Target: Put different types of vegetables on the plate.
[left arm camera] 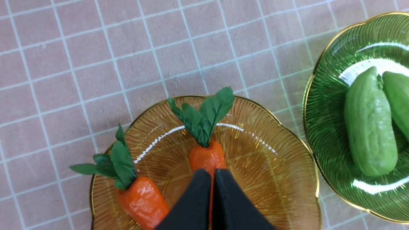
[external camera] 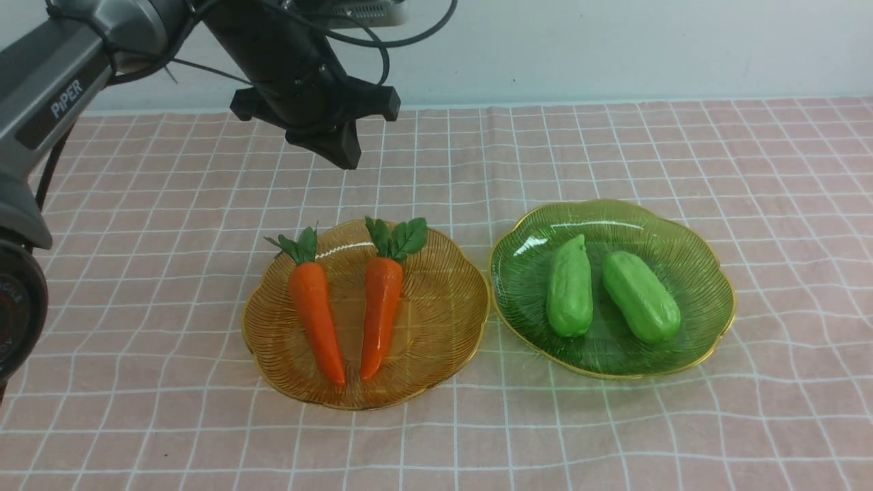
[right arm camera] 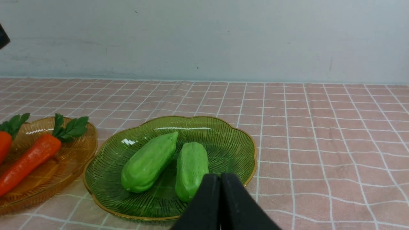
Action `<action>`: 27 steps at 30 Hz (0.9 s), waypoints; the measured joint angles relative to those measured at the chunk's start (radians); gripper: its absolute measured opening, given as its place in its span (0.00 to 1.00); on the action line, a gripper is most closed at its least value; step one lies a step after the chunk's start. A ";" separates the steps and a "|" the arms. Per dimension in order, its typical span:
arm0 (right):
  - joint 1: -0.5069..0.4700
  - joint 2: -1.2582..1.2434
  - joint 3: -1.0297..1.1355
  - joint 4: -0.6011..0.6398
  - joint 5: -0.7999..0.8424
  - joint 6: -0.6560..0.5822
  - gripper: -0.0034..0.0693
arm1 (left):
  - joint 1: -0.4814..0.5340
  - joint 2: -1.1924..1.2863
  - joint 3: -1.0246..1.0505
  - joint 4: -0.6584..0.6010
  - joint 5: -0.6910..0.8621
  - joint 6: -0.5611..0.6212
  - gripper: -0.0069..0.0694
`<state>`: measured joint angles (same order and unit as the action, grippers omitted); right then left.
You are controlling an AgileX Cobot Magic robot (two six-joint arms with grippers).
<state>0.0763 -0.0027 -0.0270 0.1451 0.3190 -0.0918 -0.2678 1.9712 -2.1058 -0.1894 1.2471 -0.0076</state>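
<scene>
Now | amber plate [external camera: 447,300]: two carrots [external camera: 315,307] | green plate [external camera: 699,273]: two cucumbers [external camera: 569,290] | left claw [left arm camera: 211,171], right claw [right arm camera: 220,175]: closed, empty

White lettering "PiPER" on dark panel of grey metal left arm link [external camera: 66,99], upper left of front view, faint curved lettering on black round joint housing [external camera: 13,307] at left edge, cut off, not legible, no readable text in either wrist view.

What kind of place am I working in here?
Probably a lab or demo tabletop, not a kitchen: pink checked tablecloth, bare wall, toy carrots on an amber plate, toy cucumbers on a green plate.
</scene>
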 joint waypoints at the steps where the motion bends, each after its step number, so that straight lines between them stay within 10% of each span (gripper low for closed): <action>1: -0.006 -0.004 0.015 -0.005 0.002 0.000 0.03 | 0.000 -0.011 0.011 0.000 0.000 0.000 0.09; 27: -0.024 -0.007 0.054 -0.077 0.067 0.000 0.03 | -0.001 -0.919 0.858 0.101 -0.003 0.044 0.09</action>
<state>0.0523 -0.0097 0.0275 0.0679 0.3865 -0.0918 -0.2687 1.0525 -1.2482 -0.0882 1.2445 0.0369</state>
